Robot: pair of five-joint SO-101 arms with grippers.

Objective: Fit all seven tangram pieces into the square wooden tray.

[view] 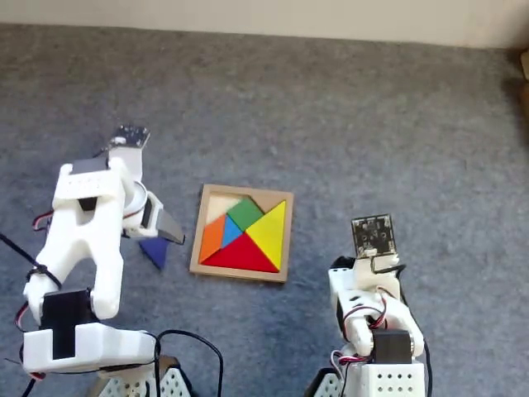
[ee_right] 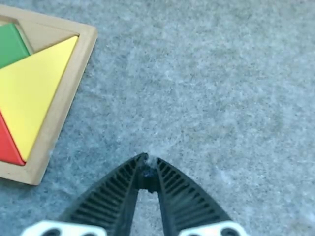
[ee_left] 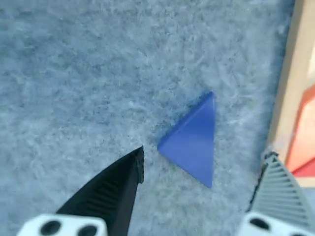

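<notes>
High view: wooden tray [view: 216, 203] on the carpet [view: 372, 124], blue triangle [view: 154, 251] just beside it. Left wrist view: left end effector [ee_left: 204, 160] released wide, fingers either side of the triangle. Right wrist view: right end effector [ee_right: 147, 164] clenched, empty, near the tray.

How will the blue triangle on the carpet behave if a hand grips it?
The blue triangle looks rigid and flat, so it probably will not bend or roll. Its smooth slanted edges may slip from the left hand.
</notes>
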